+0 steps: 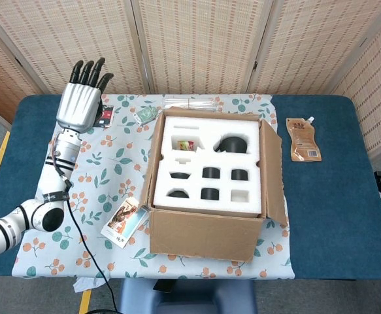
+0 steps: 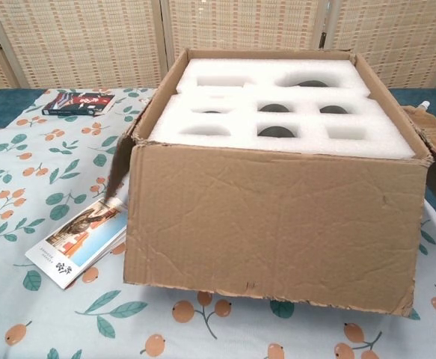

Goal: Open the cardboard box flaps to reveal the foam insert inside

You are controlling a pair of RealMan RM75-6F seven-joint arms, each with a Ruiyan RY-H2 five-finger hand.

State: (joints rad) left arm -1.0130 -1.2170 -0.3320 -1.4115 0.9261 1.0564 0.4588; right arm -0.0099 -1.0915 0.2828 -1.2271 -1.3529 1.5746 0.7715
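The cardboard box (image 1: 203, 235) stands mid-table with its top uncovered, and the white foam insert (image 1: 210, 157) with several cut-outs shows fully. Its left flap (image 1: 148, 163) hangs outward along the left side, and the right flap (image 1: 272, 170) leans out to the right. My left hand (image 1: 81, 99) is raised over the table's far left, well away from the box, fingers straight and apart, holding nothing. The chest view shows the box (image 2: 277, 224) and foam insert (image 2: 307, 142) up close, with no hand in it. My right hand appears in neither view.
A dark red packet (image 2: 79, 102) lies at the far left, partly behind my hand in the head view. A picture booklet (image 1: 125, 221) lies by the box's front left corner. A brown pouch (image 1: 303, 139) lies to the right. Clear wrapping (image 1: 190, 103) and a small green packet (image 1: 146, 115) lie behind the box.
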